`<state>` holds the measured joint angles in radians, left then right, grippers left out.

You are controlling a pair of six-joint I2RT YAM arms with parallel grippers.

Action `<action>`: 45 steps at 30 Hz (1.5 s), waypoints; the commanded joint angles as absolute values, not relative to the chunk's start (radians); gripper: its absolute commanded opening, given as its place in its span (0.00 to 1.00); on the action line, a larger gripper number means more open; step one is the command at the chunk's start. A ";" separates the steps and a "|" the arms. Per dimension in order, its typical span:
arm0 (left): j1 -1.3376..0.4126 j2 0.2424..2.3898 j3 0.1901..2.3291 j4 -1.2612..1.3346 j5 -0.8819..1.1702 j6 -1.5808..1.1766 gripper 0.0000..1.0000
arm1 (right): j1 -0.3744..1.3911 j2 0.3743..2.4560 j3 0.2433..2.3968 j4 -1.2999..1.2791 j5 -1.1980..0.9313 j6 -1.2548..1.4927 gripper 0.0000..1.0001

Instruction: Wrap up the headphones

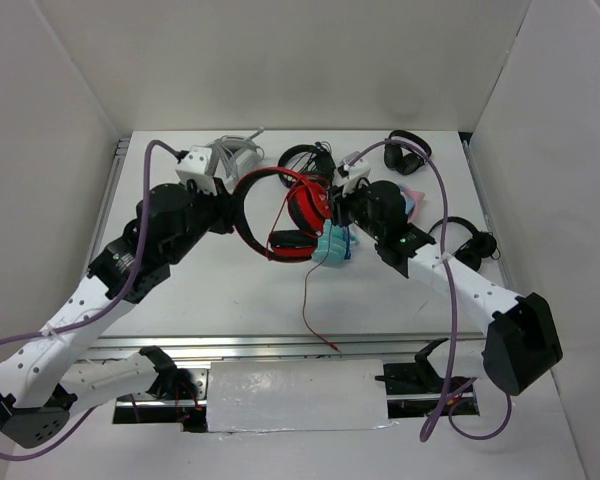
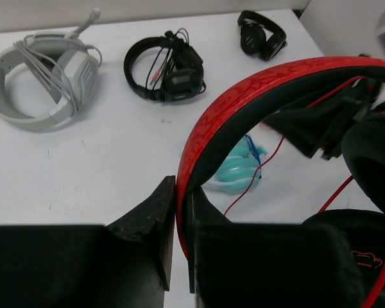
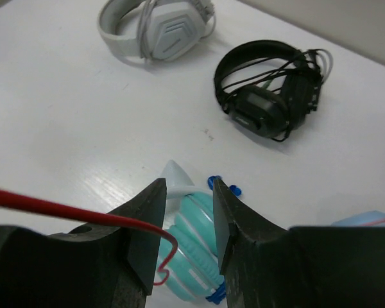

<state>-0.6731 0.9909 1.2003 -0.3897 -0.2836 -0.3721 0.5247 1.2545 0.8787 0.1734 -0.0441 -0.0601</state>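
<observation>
- Headphones [image 1: 302, 208] sit mid-table in the top view, between the left gripper [image 1: 225, 200] and the right gripper [image 1: 336, 206], both arms reaching inward.
- Left wrist: fingers clench the red headband [image 2: 244, 96]; the pad's red mark [image 2: 366, 260] is unreadable.
- Right wrist: jaws parted, red cable [image 3: 51, 208] draped over one finger.

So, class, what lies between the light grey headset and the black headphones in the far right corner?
Another black headset, cable bundled on it, lies between the grey headset and the corner headphones, as the left wrist view shows.
</observation>
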 commanded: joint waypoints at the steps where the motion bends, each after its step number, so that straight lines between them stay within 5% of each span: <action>1: -0.678 0.956 1.308 -0.321 -0.291 -0.416 0.00 | 0.523 1.298 0.887 0.291 -0.141 -0.002 0.43; 13: -0.678 1.025 1.568 -0.403 -0.342 -0.400 0.00 | 0.658 1.543 0.963 0.495 -0.229 0.159 0.48; 35: -0.676 1.147 1.810 -0.413 -0.756 -0.552 0.00 | 0.888 1.839 0.874 0.787 -0.288 0.336 0.47; 39: -0.676 1.152 1.824 -0.403 -0.785 -0.537 0.00 | 0.916 1.928 0.920 0.828 -0.348 0.342 0.43; 45: -0.676 1.146 1.827 -0.397 -0.882 -0.534 0.00 | 0.953 1.913 0.887 0.815 -0.344 0.313 0.24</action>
